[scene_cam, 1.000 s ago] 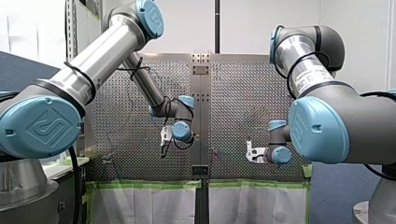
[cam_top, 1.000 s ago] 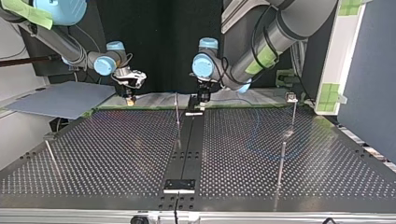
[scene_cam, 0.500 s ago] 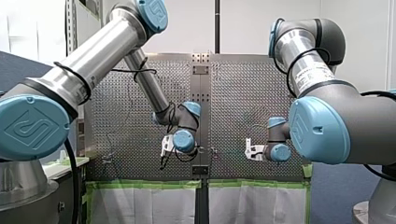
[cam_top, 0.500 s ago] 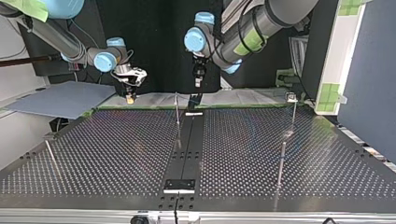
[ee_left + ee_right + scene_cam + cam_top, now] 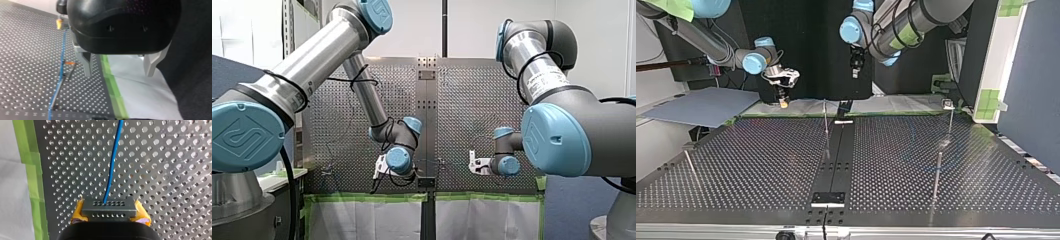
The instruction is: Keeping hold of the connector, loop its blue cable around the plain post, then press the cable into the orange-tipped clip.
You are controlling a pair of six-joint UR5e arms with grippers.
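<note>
In the right wrist view my right gripper [image 5: 109, 218], with yellow pads, is shut on a grey connector [image 5: 109, 208]. Its blue cable [image 5: 113, 162] runs straight ahead over the perforated plate. My left gripper [image 5: 118, 72] is open with nothing between its metal fingers [image 5: 86, 63], above the plate's taped edge. Beside it the blue cable [image 5: 61, 65] lies along the plate past a small orange-tipped clip [image 5: 70, 63]. In the top view my right gripper [image 5: 782, 102] hangs at the far edge and my left gripper [image 5: 854, 70] is higher. A thin post [image 5: 826, 119] stands between them.
Other thin posts stand on the plate at the top view's right [image 5: 937, 172], far right [image 5: 950, 116] and left [image 5: 690, 166]. A black centre strip [image 5: 837, 155] divides the plate. Green tape [image 5: 112, 82] and white sheeting [image 5: 142, 97] border its far edge.
My left gripper has risen off the plate in the top view and swung down-left in the front view. My right gripper, still holding the connector, has shifted a little toward the centre.
</note>
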